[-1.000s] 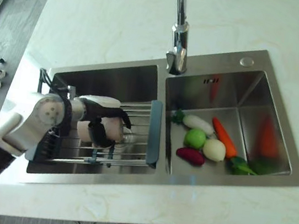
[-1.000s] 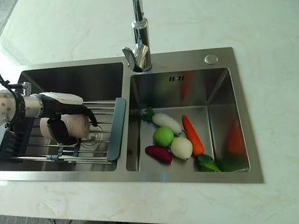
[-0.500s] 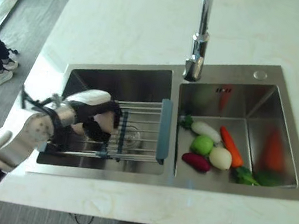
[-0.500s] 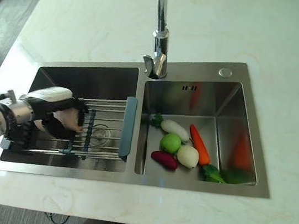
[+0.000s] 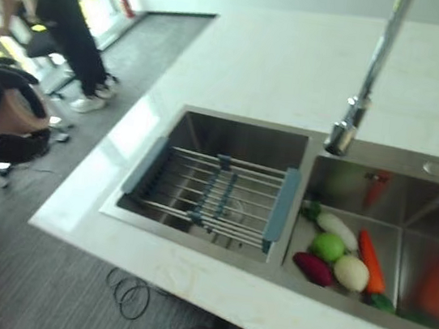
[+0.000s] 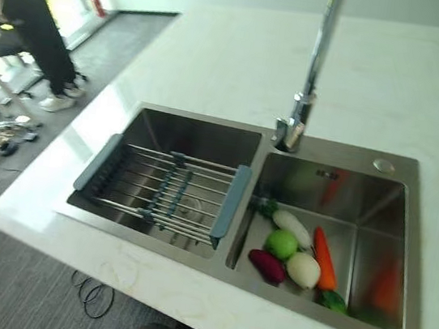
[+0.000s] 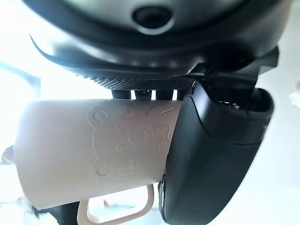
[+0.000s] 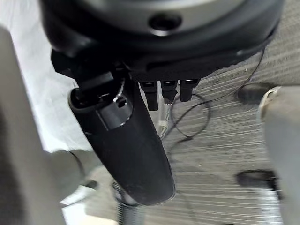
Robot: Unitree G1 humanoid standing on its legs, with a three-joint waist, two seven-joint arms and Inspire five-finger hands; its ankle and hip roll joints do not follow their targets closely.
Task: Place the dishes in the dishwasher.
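Left robot hand clamped (thumb curled).

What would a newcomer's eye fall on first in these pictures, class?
The bright toy vegetables heaped in the right basin of the steel double sink. Next, the wire drying rack with grey-blue ends spanning the left basin. In the left wrist view, the left hand grips a cream mug embossed with a bear.

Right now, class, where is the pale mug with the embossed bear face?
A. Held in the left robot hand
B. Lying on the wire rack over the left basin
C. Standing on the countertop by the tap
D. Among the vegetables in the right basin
A: the left wrist view shows the left robot hand with its thumb curled round the mug.
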